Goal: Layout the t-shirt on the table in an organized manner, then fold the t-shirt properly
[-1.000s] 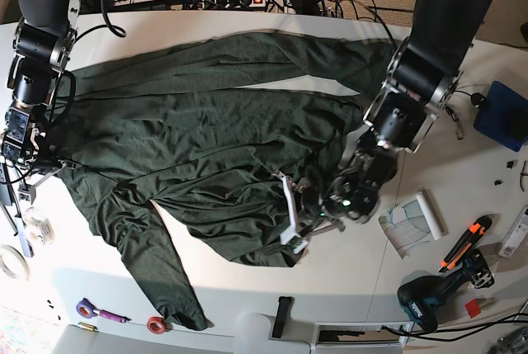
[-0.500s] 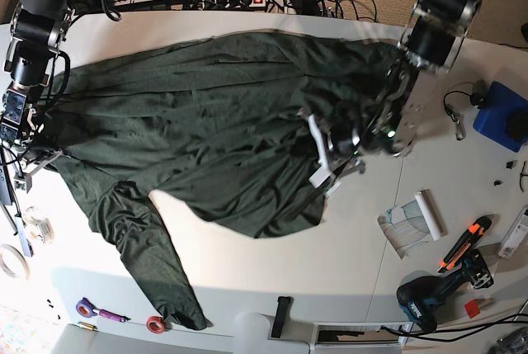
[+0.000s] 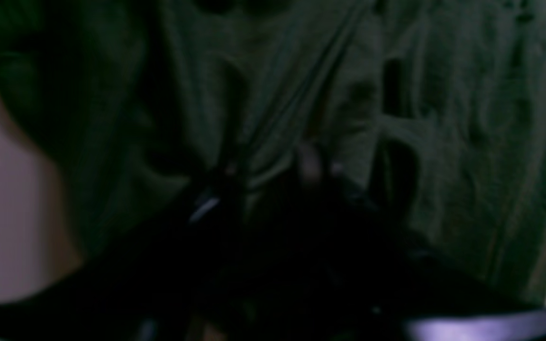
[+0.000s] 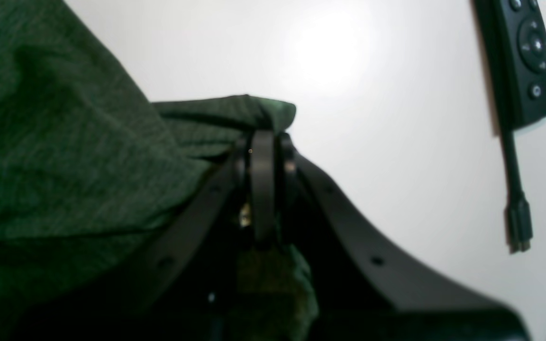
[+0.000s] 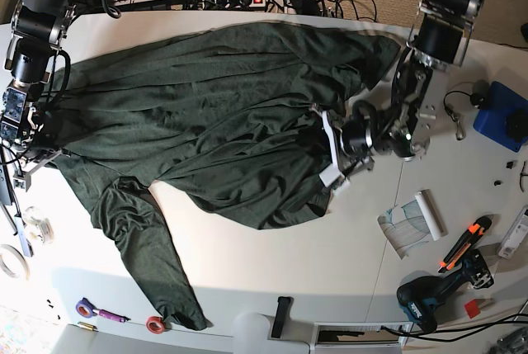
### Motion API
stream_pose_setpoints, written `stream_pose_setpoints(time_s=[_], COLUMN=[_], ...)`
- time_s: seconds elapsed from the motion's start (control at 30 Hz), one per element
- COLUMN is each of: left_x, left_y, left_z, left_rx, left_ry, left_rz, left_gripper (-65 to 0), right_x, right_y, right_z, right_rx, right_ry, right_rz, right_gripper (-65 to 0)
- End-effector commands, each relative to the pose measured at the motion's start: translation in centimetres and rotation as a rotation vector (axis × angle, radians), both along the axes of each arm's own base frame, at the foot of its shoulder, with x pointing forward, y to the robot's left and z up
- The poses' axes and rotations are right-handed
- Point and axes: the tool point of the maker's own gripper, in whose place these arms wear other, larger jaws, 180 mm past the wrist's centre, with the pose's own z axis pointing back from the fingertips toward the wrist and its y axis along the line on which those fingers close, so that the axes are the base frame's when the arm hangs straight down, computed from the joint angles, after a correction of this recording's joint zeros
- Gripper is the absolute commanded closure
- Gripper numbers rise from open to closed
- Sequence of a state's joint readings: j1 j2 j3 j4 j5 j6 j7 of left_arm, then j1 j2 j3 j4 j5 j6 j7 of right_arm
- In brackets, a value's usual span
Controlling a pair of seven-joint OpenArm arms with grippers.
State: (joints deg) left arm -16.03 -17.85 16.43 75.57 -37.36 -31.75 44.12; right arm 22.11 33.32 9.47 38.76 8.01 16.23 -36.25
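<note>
The dark green long-sleeved t-shirt (image 5: 206,115) lies spread over the white table (image 5: 272,263), one sleeve (image 5: 153,259) trailing toward the front left. My left gripper (image 5: 332,158) is at the shirt's right side, opening at its hem. In the left wrist view, blurred green cloth (image 3: 396,94) fills the frame and bunches into the dark gripper (image 3: 273,175). My right gripper (image 5: 30,158) is at the table's left edge. Up close it (image 4: 262,135) pinches a fold of the shirt (image 4: 64,142).
At the right sit a blue box (image 5: 505,115), a paper roll (image 5: 412,224), an orange cutter (image 5: 467,243) and a drill (image 5: 431,300). Tape rolls (image 5: 12,261) lie at the left edge. A black remote (image 4: 524,57) rests near the right gripper.
My left gripper has carried the shirt's hem from the front centre up and to the right, drawing the cloth flatter and wider. The right gripper has held its place.
</note>
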Motion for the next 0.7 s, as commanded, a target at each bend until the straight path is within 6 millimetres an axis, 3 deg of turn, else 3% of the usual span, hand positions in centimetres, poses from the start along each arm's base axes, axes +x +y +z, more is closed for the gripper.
stream_pose_setpoints(time_s=[0.0, 0.33, 0.5, 0.67], left_x=[1.8, 6.9, 10.5, 13.0], left_y=[-0.4, -0.6, -0.1, -1.9], left_z=[2.6, 8.3, 8.3, 7.2], left_rx=[-0.049, -0.096, -0.068, -0.104], left_ry=[-0.064, -0.224, -0.255, -0.162], left_rz=[0.000, 0.040, 0.123, 0.140], left_gripper=[-21.1, -21.1, -21.1, -21.1], right_x=[-5.5, -5.4, -5.4, -5.4], right_y=[0.5, 0.5, 0.6, 0.6], right_z=[-3.5, -3.5, -3.5, -3.5], right_rx=[0.028, 0.028, 0.031, 0.031], right_ry=[0.265, 0.264, 0.262, 0.262], right_rz=[-0.025, -0.026, -0.026, -0.026], right_gripper=[0.0, 0.0, 0.0, 0.0])
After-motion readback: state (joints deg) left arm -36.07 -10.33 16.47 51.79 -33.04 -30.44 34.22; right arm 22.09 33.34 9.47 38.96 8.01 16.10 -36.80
